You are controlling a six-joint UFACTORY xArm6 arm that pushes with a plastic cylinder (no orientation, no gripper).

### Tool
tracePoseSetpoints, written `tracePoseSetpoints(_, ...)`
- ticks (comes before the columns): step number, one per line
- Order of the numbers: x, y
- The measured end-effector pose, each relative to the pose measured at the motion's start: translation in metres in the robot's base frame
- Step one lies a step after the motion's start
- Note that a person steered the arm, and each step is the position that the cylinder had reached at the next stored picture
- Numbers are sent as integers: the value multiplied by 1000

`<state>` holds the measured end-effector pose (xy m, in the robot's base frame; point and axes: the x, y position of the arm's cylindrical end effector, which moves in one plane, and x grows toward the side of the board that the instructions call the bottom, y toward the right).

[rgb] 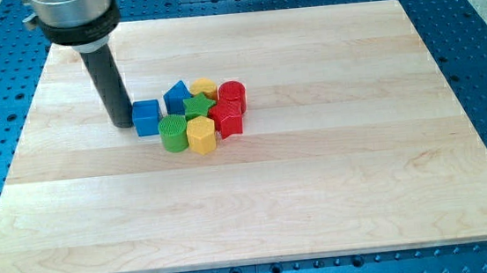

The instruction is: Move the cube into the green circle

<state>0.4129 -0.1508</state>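
No jaws on this rig. Your tip (pixel 123 123) sat touching the blue cube (pixel 145 118), left side; green cylinder (pixel 173 133) just beside. Next needed a short push right and down.

My rod (pixel 107 78) is dark. The cube (pixel 145 118) is blue, the round block (pixel 172 133) green. The board (pixel 317 174) is light wood with stripes.

One raised view looks obliquely down across the whole wooden board (pixel 319 192).

Pale smooth wooden board (pixel 319 192), matt dark rod (pixel 107 78), seemingly perforated blue metal table (pixel 483 45)
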Motion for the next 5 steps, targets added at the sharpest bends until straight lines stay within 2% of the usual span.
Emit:
tracePoseSetpoints(2,5,22)
tracePoseSetpoints(4,65,16)
tracePoseSetpoints(5,75,20)
